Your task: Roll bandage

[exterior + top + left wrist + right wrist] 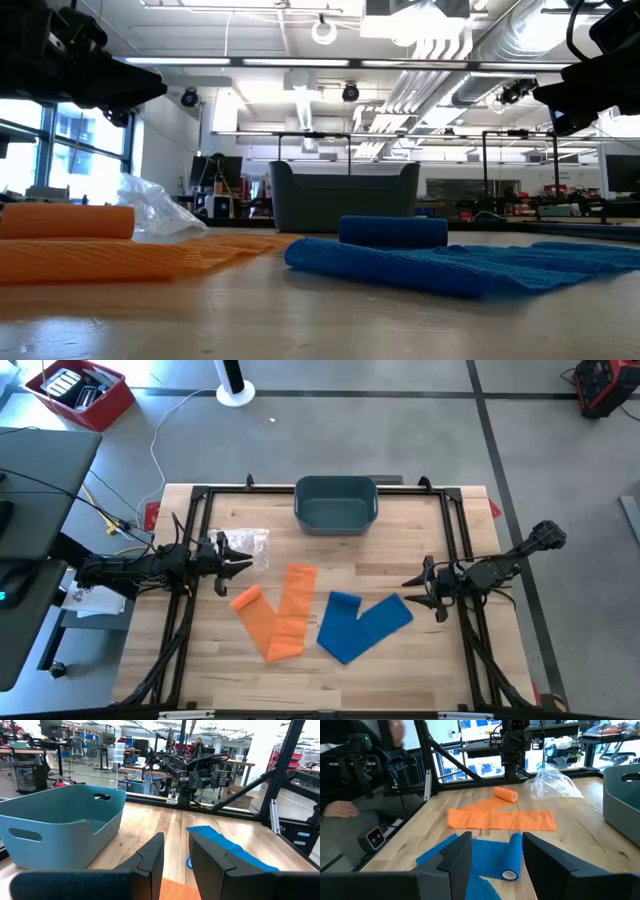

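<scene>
both claws (left, right) hover open beside unrolled bandages.

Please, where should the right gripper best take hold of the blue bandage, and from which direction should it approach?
Probably at its rolled end, a firm cylinder lying on the table; the flat unrolled strip offers little to pinch. The right gripper, fingers open, already faces this roll, so it could come down from above and close across the roll's round sides.

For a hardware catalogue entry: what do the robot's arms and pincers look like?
Both arms are dark, slim, jointed links. The left pincer and right pincer each end in two black fingers, flat-sided and angular with wedge-shaped tips. Pale labels show on the motor housings.
</scene>
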`<state>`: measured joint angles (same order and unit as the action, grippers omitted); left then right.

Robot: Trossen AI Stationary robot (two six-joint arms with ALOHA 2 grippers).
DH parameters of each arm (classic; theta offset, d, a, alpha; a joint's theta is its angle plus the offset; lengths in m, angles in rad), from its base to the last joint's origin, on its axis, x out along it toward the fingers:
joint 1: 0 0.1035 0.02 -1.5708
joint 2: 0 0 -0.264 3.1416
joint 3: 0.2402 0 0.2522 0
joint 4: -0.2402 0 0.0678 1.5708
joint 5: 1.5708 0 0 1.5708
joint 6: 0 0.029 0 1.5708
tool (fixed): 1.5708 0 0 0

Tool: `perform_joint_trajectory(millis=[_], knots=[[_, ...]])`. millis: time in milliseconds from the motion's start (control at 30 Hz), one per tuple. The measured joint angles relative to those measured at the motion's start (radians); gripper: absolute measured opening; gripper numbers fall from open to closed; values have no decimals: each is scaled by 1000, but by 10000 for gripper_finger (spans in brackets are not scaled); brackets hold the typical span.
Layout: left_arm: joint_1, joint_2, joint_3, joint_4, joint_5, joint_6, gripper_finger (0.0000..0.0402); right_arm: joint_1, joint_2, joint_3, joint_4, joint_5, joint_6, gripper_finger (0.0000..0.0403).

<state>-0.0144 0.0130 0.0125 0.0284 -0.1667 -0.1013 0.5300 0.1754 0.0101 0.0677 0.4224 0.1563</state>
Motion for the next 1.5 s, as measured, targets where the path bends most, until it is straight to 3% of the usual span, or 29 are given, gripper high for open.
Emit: perform_joint_trajectory(millis=[1133,1267,1500], knots=[[0,0,0,1,0,-2,85,0,0,0,0,0,0,167],[1,0,-1,60,-13,1,85,0,0,0,0,0,-2,167],[1,0,-1,91,-16,-167,85,-2,0,0,3,96,-215,167]])
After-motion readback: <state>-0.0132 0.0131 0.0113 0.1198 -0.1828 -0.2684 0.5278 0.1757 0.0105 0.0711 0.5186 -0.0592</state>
